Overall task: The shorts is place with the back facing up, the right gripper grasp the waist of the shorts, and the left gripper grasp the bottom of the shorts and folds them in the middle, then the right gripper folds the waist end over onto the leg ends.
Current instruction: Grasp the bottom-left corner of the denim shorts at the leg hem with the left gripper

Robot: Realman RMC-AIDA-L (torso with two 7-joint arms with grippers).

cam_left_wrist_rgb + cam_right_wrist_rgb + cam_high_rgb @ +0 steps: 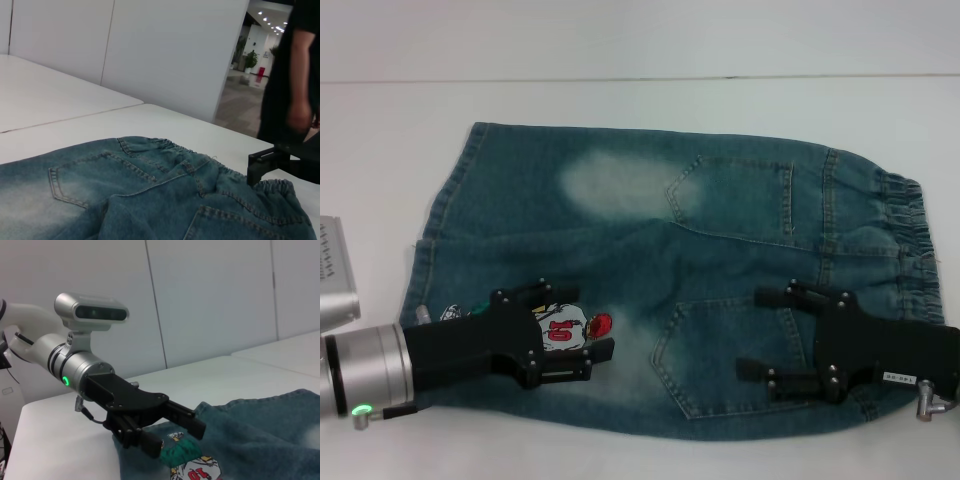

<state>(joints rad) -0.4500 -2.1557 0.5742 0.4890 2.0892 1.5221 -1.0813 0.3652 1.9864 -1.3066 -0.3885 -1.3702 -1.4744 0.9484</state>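
The denim shorts (650, 250) lie spread flat on the white table (640, 110), patch pockets up. The ruffled waist (905, 230) is at the right and the leg hems (432, 245) at the left. My left gripper (592, 322) hovers open over the near leg, its fingers on either side of the cartoon print (565, 330). The right wrist view shows this left gripper (175, 435) open above the print. My right gripper (752, 332) stands open over the near pocket beside the waist. Its black body (267, 162) shows at the waistband (165, 145) in the left wrist view.
My left arm's silver-grey wrist camera shows at the left edge of the head view. A person in black (295, 75) stands beyond the table's far side in the left wrist view. Bare white table surrounds the shorts.
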